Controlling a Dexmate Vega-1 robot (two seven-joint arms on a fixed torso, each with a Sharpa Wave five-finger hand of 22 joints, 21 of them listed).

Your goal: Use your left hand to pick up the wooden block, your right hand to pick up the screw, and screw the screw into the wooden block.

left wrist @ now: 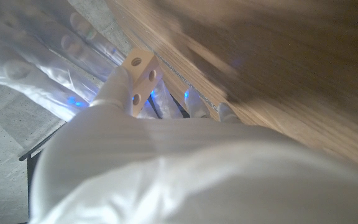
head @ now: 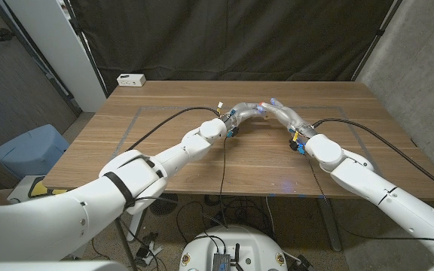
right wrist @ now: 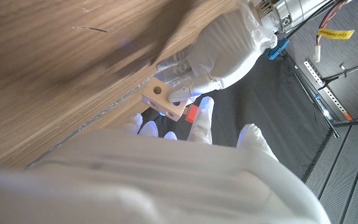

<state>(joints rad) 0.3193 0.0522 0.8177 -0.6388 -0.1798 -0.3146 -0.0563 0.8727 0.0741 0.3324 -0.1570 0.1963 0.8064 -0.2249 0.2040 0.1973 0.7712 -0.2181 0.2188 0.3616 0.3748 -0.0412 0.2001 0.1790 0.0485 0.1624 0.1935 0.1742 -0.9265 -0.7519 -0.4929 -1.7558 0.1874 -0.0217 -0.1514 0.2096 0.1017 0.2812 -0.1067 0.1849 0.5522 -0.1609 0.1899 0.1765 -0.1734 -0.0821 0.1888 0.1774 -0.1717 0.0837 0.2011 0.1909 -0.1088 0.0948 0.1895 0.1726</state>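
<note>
My left hand (head: 244,114) and right hand (head: 286,119) meet fingertip to fingertip above the middle of the table (head: 164,143). The left hand (right wrist: 224,48) grips a pale wooden block (right wrist: 164,99) with round holes in its faces; the block (left wrist: 140,76) also shows in the left wrist view, sticking out past my left hand (left wrist: 166,168). My right hand (right wrist: 166,174) reaches up to the block, and a small red piece, the screw (right wrist: 191,114), sits right beside the block. How far the screw is in a hole is hidden.
A small white box (head: 131,79) lies at the table's far left corner. A blue bin (head: 29,150) stands on the floor to the left. Black cables run along both arms over the tabletop. A dark curtain hangs behind the table.
</note>
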